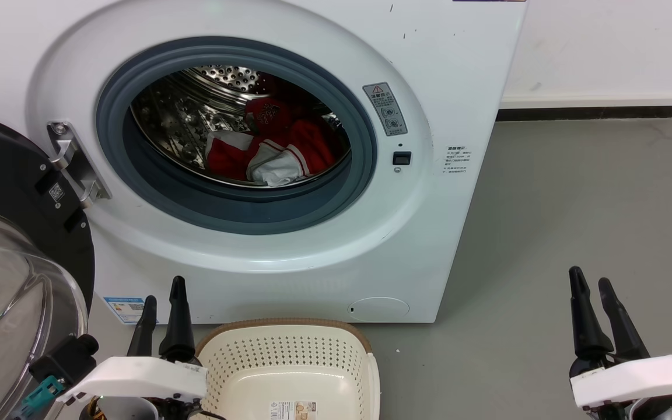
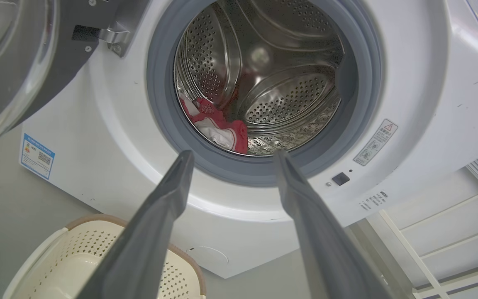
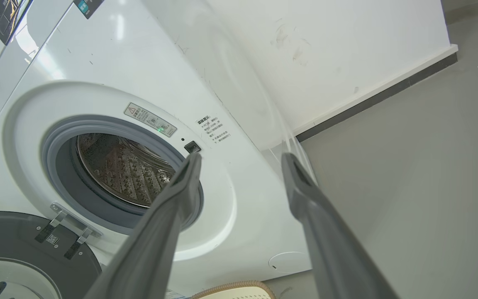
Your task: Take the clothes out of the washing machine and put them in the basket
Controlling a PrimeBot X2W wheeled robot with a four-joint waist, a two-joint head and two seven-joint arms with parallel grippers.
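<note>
I'm holding the left gripper [image 1: 164, 290] and right gripper [image 1: 588, 275] apart, empty; clothes [image 1: 272, 149] are lying low in the washer [image 1: 458, 87], so I'm worrying about snagging the seal [image 1: 237, 213] or dropping one beside the basket [image 1: 289, 367]

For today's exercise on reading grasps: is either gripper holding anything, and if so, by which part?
Nothing is held. The left gripper and the right gripper are both open and empty; the clothes lie inside the washing machine.

One washing machine [image 1: 458, 87], one basket [image 1: 283, 350], one clothes heap [image 1: 289, 149], left tool [image 1: 163, 290], right tool [image 1: 588, 275].
</note>
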